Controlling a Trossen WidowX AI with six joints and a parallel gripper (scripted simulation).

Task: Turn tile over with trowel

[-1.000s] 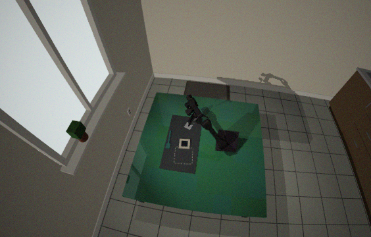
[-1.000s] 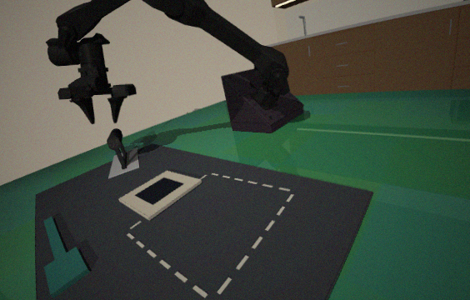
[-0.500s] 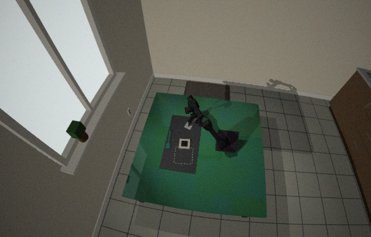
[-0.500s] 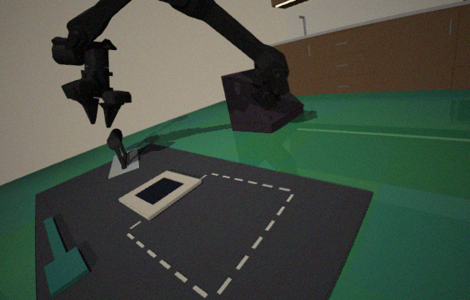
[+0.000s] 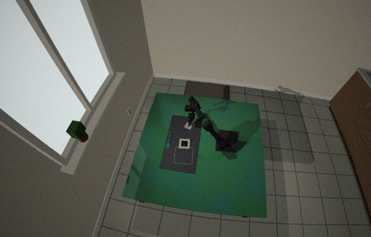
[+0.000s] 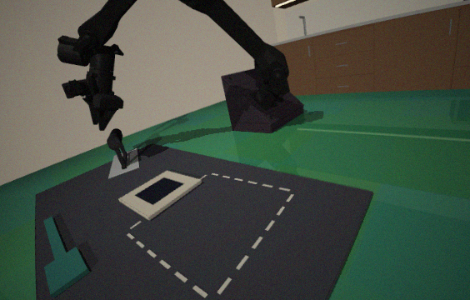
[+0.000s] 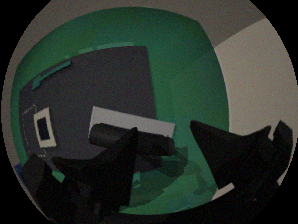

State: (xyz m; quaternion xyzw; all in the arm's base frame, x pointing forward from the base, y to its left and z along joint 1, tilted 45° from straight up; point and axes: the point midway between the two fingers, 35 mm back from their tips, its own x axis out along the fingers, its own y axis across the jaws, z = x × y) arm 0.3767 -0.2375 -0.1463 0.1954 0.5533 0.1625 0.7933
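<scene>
The small trowel has a pale grey blade on the mat and a thick dark handle standing up at a slant. My gripper is open and empty, with its fingertips above the handle and apart from it. The tile is cream and lies flat with its dark square mark facing up. It lies mostly outside the dashed outline, across its edge on the trowel's side.
A teal tool lies on the dark mat, off to one side of the tile. The mat lies on the green table. The dark arm base stands on the table beyond the mat.
</scene>
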